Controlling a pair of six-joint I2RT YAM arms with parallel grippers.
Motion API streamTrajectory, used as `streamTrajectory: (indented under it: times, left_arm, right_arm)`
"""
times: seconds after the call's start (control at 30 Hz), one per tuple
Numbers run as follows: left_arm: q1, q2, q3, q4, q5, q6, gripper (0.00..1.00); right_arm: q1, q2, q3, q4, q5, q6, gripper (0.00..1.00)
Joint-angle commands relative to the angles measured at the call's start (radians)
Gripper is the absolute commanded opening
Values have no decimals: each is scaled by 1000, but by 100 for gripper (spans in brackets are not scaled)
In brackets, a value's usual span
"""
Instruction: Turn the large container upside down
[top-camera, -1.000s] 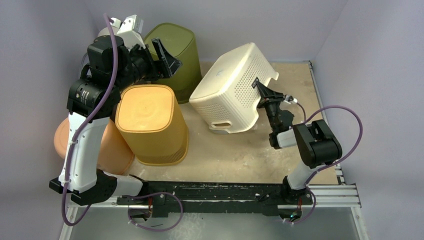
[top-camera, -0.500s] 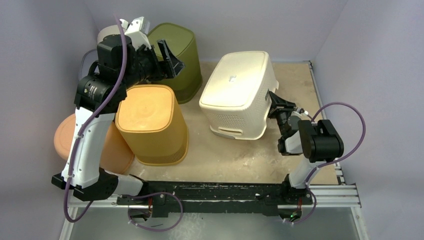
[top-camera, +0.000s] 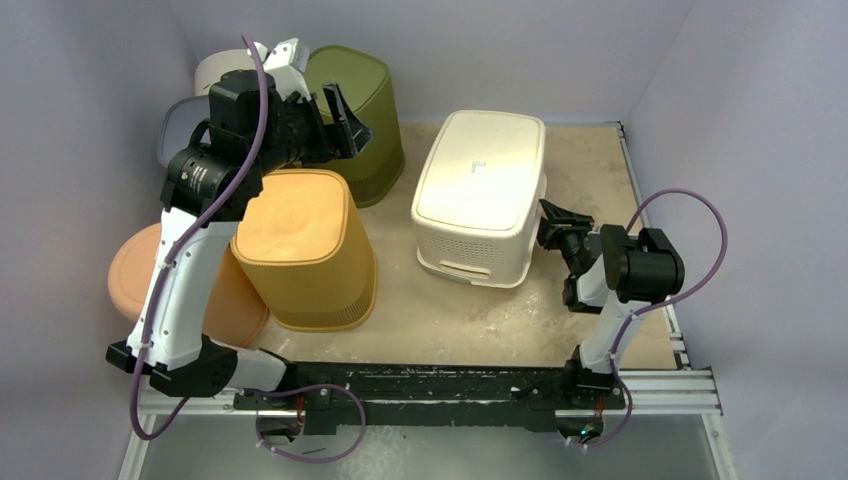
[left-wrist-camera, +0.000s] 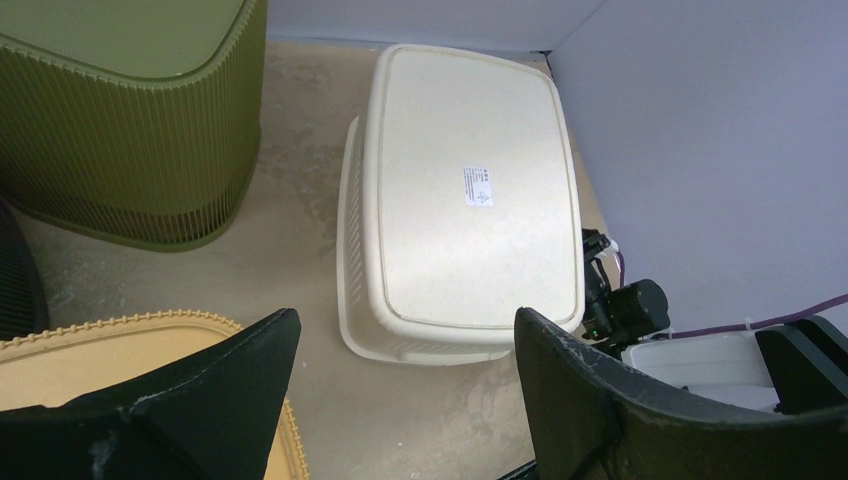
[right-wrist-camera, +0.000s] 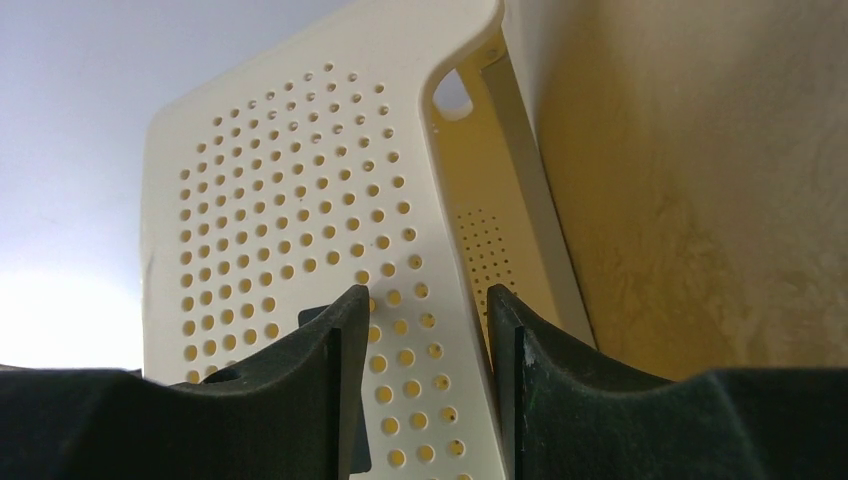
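container: cream perforated basket (top-camera: 480, 190), mid-right on the bench (top-camera: 590, 170), base up, right side of the rim still off the surface. There's a sticker (left-wrist-camera: 478, 186) on the upturned base and a handle cutout (top-camera: 470, 268) in the near wall.
progress: flip looks nearly done. The basket is still tilted, right side propped up, and apart from the other bins.
left to do: my read is lowering the basket's right side, clearing the right arm and confirming the basket stands on its own. No regrasp needed as far as I can see.
right pincer (top-camera: 553, 222): low, just beside the basket's right wall. Jaws parted. The right wrist view shows the perforated wall and its corner edge through the gap, with the rim resting on one finger. Reads as still holding up the basket's right rim.
left pincer (top-camera: 342, 118): raised at the back left, between the olive bin (top-camera: 365, 85) and the yellow bin (top-camera: 300, 240). Jaws wide apart, nothing in them, well apart from the basket.
neighbours: olive and yellow bins are both base up too. Orange tub (top-camera: 125, 275) sits at the left edge.
hidden: the basket rim on the far side isn't visible, so contact there is unconfirmed. The orange tub is half behind the left arm. There are 2 pale items at the back left, 1 white object (top-camera: 215, 72) and 1 grey object (top-camera: 172, 135), both too covered to name. Basket interior only partly seen.
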Motion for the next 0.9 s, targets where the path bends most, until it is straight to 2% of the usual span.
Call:
streamTrajectory:
  times: [0.0,0.23,0.53,0.87]
  left_arm:
    - [-4,-2,-12,61,7,-4,76]
    - [-3,13,-22,67,7,-5,76]
    - [-4,27,-41,75,-3,1,76]
    - [-3,29,-99,116,1,-1,76]
  right_arm:
    - [-33,17,23,429,-92,-50,49]
    - [-77,60,30,430,-142,-76,48]
    - [-212,109,43,427,-223,-115,47]
    - [-324,82,118,372,-307,-161,48]
